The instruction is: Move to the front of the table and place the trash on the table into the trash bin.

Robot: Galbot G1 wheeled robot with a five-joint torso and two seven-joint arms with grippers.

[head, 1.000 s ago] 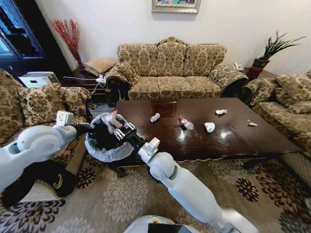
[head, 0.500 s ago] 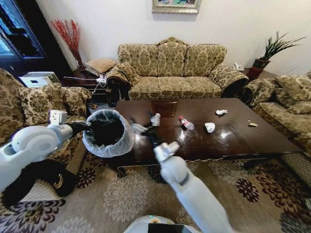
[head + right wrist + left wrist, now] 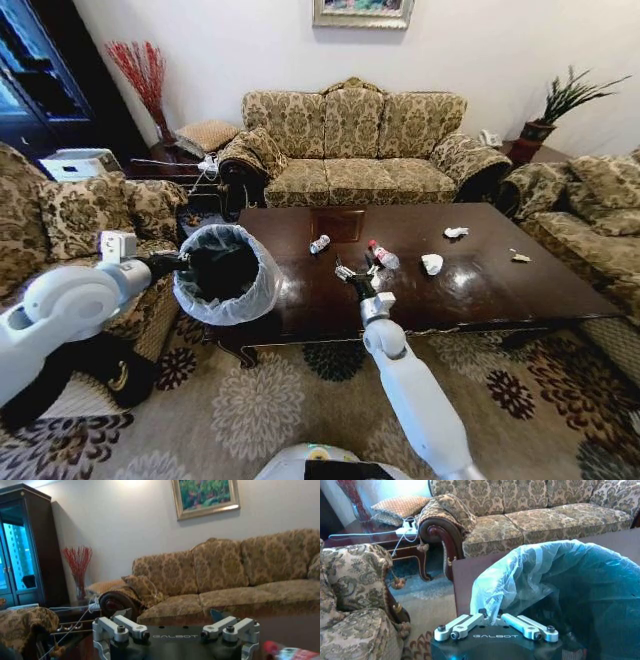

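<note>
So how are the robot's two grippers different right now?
The left gripper is shut on the trash bin's bag rim, beside the table. The right gripper is open and empty over the table, near the red-capped bottle. Both are the same silver kind.

right gripper (image 3: 355, 271) over the surface (image 3: 480, 285), fingers (image 3: 121, 627) spread | bottle (image 3: 383, 255) just right of them | can (image 3: 319, 243) just beyond-left | paper wads (image 3: 432, 262) farther right | trash bin (image 3: 228, 273) left of them, off the surface's end, its bag rim pinched by left gripper (image 3: 495, 623)
</note>
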